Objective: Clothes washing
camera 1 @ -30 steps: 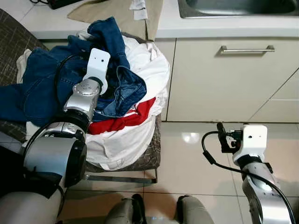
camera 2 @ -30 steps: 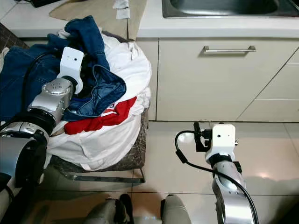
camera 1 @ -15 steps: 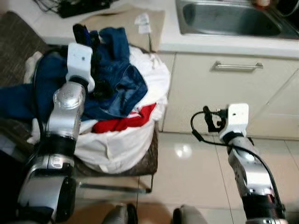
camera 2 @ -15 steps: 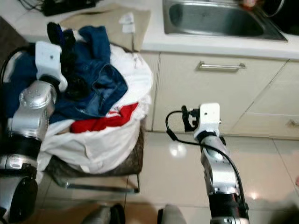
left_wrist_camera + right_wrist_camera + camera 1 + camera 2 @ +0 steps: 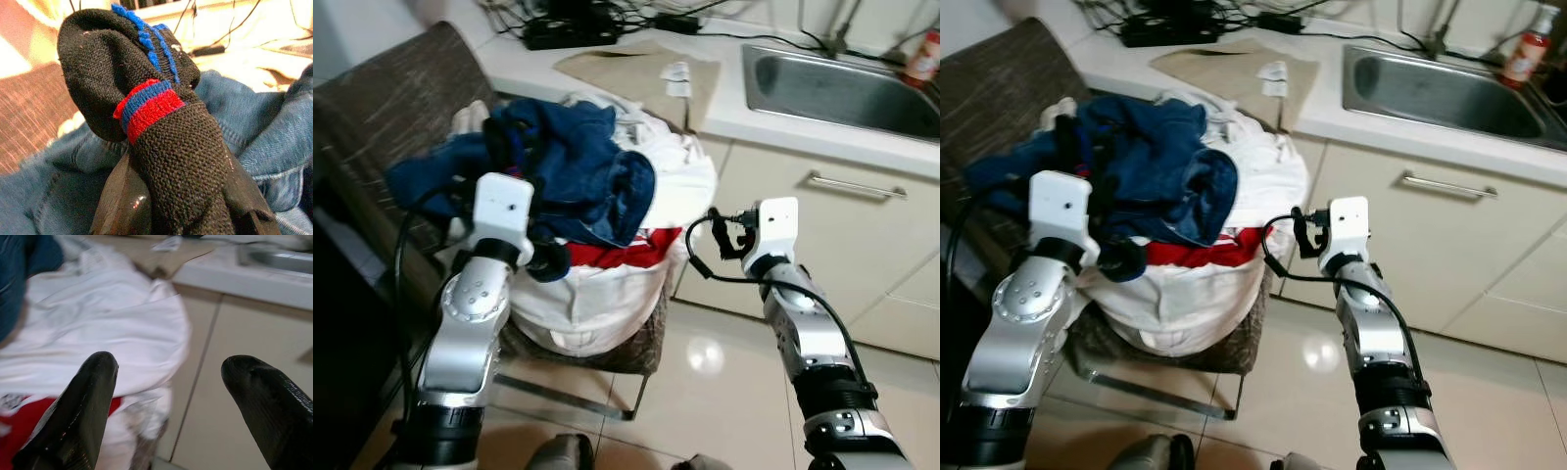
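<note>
A black sock with red and blue stripes point(image 5: 166, 132) is pinched between the two black fingers point(image 5: 122, 208) of my left gripper point(image 5: 506, 149), held just above the laundry pile. The pile sits on a brown chair point(image 5: 396, 103). Blue jeans point(image 5: 592, 176) lie on top, with white cloth point(image 5: 680, 186) and a red garment point(image 5: 626, 258) under them. My right gripper point(image 5: 721, 233) hovers open beside the pile's right side, close to the white cloth point(image 5: 122, 323). Nothing is between its fingers point(image 5: 83, 406).
A white counter runs behind, with a steel sink point(image 5: 842, 93), a beige cloth point(image 5: 636, 69), black cables point(image 5: 578, 24) and a bottle point(image 5: 922, 59). Cabinet fronts with a bar handle point(image 5: 857, 184) stand right of the chair. Glossy floor tiles point(image 5: 715, 382) lie below.
The view has pulled back and tilted up. My left gripper has lifted off the jeans with the sock in it. My right arm has risen a little and moved over to beside the pile.
</note>
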Robot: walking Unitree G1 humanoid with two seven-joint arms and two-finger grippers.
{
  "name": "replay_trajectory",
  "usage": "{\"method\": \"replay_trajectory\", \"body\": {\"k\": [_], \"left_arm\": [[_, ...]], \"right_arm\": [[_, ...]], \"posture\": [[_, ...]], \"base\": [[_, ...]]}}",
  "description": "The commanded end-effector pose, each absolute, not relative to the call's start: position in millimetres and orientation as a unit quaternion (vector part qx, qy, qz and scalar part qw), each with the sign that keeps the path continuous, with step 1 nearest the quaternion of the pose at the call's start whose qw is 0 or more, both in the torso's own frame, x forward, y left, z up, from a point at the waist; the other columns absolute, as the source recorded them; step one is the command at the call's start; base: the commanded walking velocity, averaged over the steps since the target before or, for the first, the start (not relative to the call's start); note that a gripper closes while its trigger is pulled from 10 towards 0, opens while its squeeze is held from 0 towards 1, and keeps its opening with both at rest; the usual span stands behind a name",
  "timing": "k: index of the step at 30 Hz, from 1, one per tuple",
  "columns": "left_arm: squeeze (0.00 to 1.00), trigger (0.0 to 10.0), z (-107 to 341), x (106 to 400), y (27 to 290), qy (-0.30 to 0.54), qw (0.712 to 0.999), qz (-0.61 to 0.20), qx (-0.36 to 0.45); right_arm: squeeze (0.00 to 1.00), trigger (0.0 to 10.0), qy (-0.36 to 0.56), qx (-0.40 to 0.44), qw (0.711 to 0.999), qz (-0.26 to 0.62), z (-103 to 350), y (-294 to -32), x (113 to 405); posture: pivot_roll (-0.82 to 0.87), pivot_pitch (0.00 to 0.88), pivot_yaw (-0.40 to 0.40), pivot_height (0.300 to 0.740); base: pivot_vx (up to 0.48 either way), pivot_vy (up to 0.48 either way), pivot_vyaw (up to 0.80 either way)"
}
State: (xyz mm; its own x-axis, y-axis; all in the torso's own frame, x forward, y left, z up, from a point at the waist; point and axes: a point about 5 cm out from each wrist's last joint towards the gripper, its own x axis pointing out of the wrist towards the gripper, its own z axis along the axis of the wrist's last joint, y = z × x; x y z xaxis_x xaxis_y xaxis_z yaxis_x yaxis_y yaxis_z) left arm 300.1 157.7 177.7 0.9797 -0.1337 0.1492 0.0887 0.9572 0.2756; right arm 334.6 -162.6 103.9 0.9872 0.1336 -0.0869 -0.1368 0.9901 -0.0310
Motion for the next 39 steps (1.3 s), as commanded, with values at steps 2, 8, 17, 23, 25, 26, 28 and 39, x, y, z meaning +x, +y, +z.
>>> {"method": "replay_trajectory", "body": {"k": [2, 8, 17, 23, 25, 26, 28, 39], "left_arm": [[0.0, 0.0, 189, 300, 143, -0.098, 0.98, -0.096, 0.146], [0.0, 10.0, 199, 305, 134, -0.089, 0.974, -0.118, 0.172], [1.0, 10.0, 206, 320, 123, -0.098, 0.97, -0.124, 0.183], [0.24, 10.0, 201, 325, 118, -0.072, 0.973, -0.131, 0.178], [0.0, 10.0, 200, 325, 118, -0.07, 0.974, -0.125, 0.175], [0.0, 10.0, 199, 325, 118, -0.07, 0.975, -0.121, 0.173], [0.0, 10.0, 194, 322, 116, -0.065, 0.977, -0.118, 0.165], [0.0, 10.0, 167, 303, 115, -0.029, 0.983, -0.09, 0.155]], "right_arm": [[0.0, 10.0, 0.038, -0.018, 0.997, 0.067, 103, -166, 335], [0.0, 10.0, 0.032, -0.032, 0.998, 0.039, 98, -177, 331], [0.0, 10.0, 0.023, -0.025, 0.999, 0.009, 97, -189, 327], [0.0, 10.0, 0.01, -0.03, 0.999, 0.012, 101, -188, 327], [0.0, 10.0, 0.005, -0.035, 0.999, 0.017, 104, -186, 329], [0.0, 10.0, 0.002, -0.038, 0.999, 0.019, 106, -186, 330], [0.0, 10.0, -0.001, -0.043, 0.999, 0.027, 109, -185, 332], [0.0, 10.0, 0.002, -0.042, 0.998, 0.048, 111, -182, 338]], "posture": [[0.05, 0.0, -0.05, 0.723], [0.0, 0.0, -0.016, 0.723], [-0.05, 0.0, 0.02, 0.723], [-0.07, 0.0, 0.024, 0.723], [-0.07, 0.0, 0.024, 0.723], [-0.07, 0.0, 0.024, 0.723], [-0.06, 0.0, 0.018, 0.723], [-0.02, 0.0, -0.014, 0.723]], "base": [[0.0, 0.0, 0.0], [0.0, 0.0, 0.4], [0.0, 0.0, 0.15], [0.0, 0.0, 0.0], [0.0, 0.0, 0.63], [0.0, 0.0, 0.63], [0.0, 0.0, 0.68], [0.0, -0.203, 0.62]]}}
